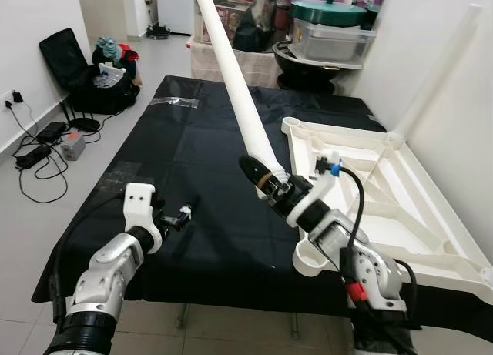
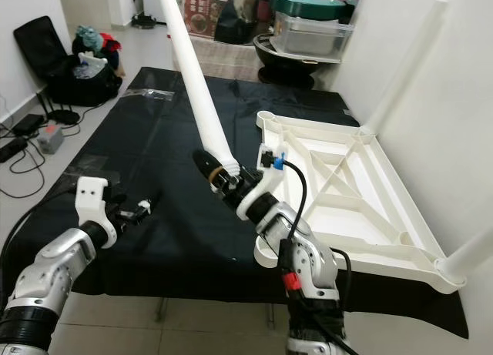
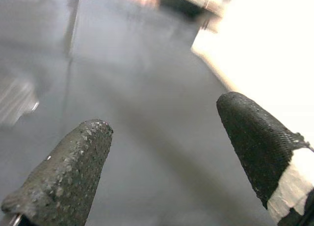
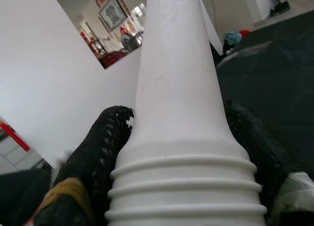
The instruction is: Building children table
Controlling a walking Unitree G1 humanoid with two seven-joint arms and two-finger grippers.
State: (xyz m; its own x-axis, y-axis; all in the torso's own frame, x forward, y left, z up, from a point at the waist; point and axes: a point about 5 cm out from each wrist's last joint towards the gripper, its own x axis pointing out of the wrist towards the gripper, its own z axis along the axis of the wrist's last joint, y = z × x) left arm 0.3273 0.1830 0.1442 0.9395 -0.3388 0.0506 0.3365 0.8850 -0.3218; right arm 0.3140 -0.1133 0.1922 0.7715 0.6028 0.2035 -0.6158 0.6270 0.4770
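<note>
Right gripper (image 1: 263, 178) clamps a white table leg (image 1: 235, 78) near its ribbed end, the leg slanting toward eleven o'clock. Upturned tabletop (image 1: 400, 209) lies at three o'clock on black cloth (image 1: 192, 178). Left gripper (image 1: 183, 214) hovers, fingers (image 3: 73, 172) apart.

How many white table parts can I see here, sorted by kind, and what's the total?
Table legs: 3, one held in the right tool as leg, one standing at the far corner, one at the near corner.
Upturned tabletop: 1.
Total: 4.
</note>
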